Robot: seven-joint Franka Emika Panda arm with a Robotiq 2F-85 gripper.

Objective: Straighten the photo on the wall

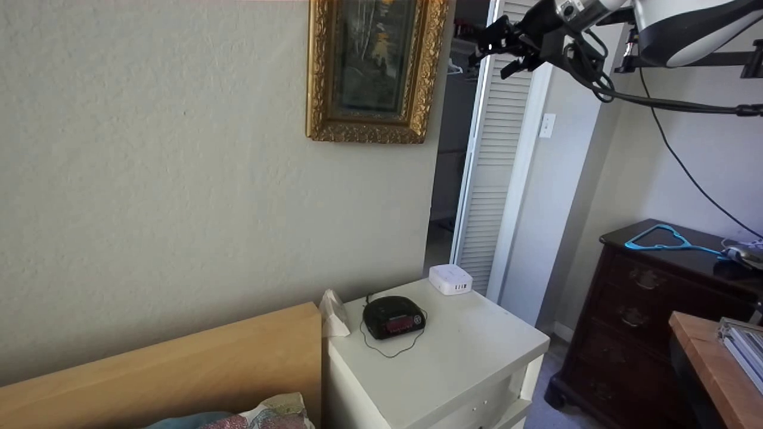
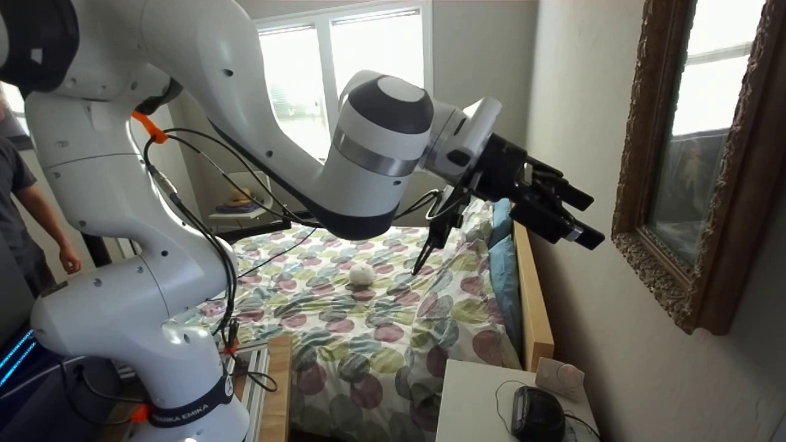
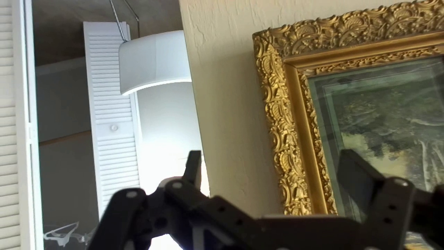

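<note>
The photo in its ornate gold frame hangs on the wall; it shows in both exterior views (image 1: 369, 71) (image 2: 694, 178) and the wrist view (image 3: 378, 121). Its top is cut off in both exterior views. I cannot tell surely how far it tilts. The wall (image 1: 179, 179) is pale beige; it also shows in the wrist view (image 3: 229, 86). My gripper (image 1: 490, 67) is open and empty, its fingers spread toward the wall. In an exterior view the gripper (image 2: 591, 221) is apart from the frame. In the wrist view the frame's side edge lies between the gripper's fingers (image 3: 271, 154).
Below the photo stands a white nightstand (image 1: 465, 345) with a black clock radio (image 1: 393, 317), a white box (image 1: 450, 280) and a tissue box (image 1: 335, 316). A wooden headboard (image 1: 179, 351) adjoins it. A louvered door (image 1: 501, 149) stands beside the wall's edge. A person (image 2: 31, 209) is behind the arm.
</note>
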